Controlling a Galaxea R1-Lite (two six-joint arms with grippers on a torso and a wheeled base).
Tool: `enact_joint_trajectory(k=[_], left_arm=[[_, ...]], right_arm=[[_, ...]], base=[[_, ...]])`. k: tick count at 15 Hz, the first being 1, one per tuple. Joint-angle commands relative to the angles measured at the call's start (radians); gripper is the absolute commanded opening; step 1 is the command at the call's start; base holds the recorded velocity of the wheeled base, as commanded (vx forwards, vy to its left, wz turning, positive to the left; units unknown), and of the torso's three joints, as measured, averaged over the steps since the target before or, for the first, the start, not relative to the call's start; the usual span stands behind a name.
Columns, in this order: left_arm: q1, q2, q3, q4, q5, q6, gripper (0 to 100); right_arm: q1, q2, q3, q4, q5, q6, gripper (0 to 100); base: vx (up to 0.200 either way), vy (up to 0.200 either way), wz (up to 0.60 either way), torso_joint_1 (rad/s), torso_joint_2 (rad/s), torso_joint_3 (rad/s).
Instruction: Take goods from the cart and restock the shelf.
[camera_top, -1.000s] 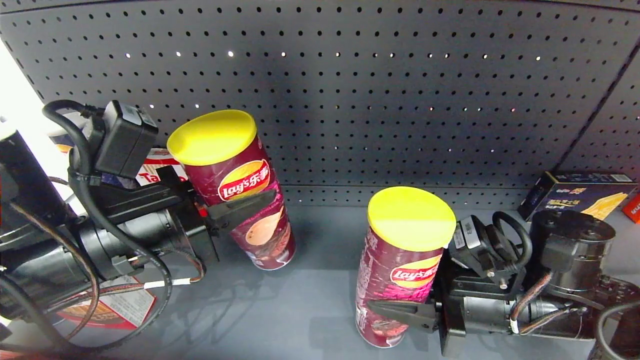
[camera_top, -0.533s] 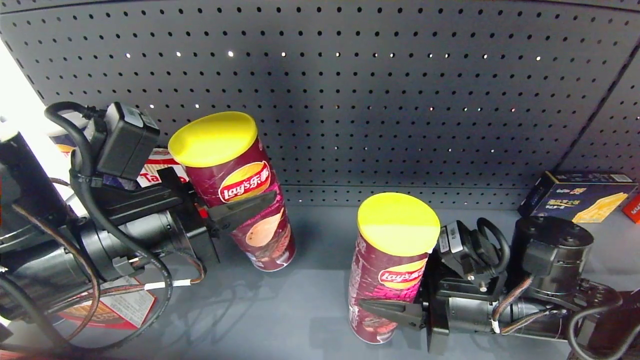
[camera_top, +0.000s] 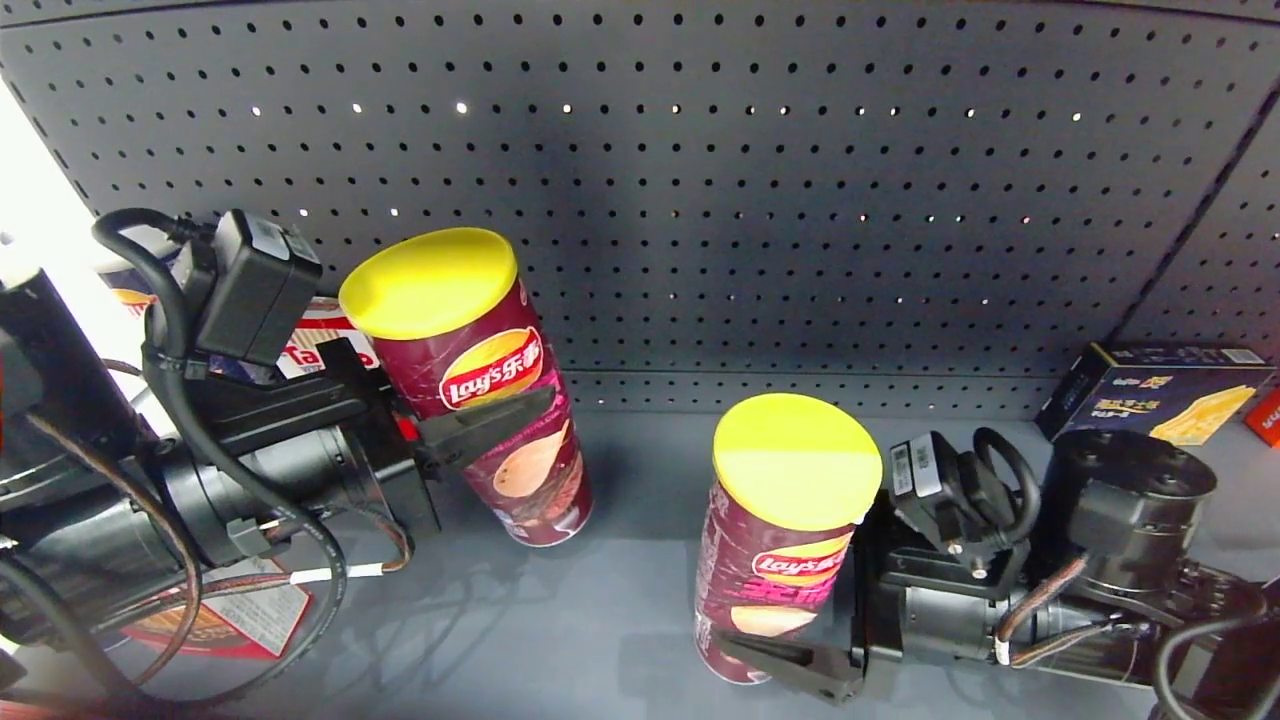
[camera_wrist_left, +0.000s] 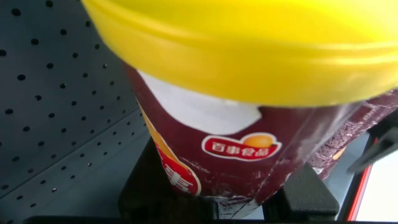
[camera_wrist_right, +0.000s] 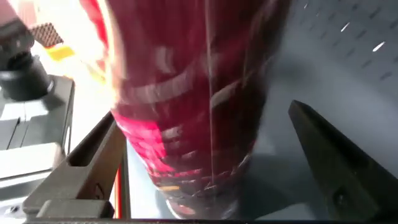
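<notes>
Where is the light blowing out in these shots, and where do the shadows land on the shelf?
Head view: a blown-out white patch at the left edge; pinpoints of light through some pegboard holes; soft shadows on the shelf floor around the left chip can base. Right wrist view: washed-out brightness behind the right chip can.

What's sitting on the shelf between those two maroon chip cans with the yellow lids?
Nothing: in the head view, only bare grey shelf floor separates the left maroon yellow-lidded chip can from the right maroon yellow-lidded chip can.
</notes>
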Motion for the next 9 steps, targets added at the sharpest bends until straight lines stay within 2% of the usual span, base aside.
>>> enact_joint_trajectory(k=[1, 6, 9], left_arm=[[-0.001, 0.003, -0.002, -0.002, 0.000, 0.000, 0], [-0.001, 0.000, -0.004, -0.002, 0.000, 0.000, 0], [-0.002, -0.002, -0.002, -0.002, 0.000, 0.000, 0]], right_arm=[[-0.027, -0.077, 0.002, -0.001, 0.001, 0.000, 100], [-0.107, -0.290, 0.039, 0.023, 0.004, 0.003, 100], [-0.128, -0.473, 0.085, 0.134, 0.000, 0.008, 100]], base=[[0.000, 0.000, 0.00, 0.000, 0.00, 0.000], [0.000, 0.000, 0.00, 0.000, 0.00, 0.000], [0.000, 0.000, 0.00, 0.000, 0.00, 0.000]])
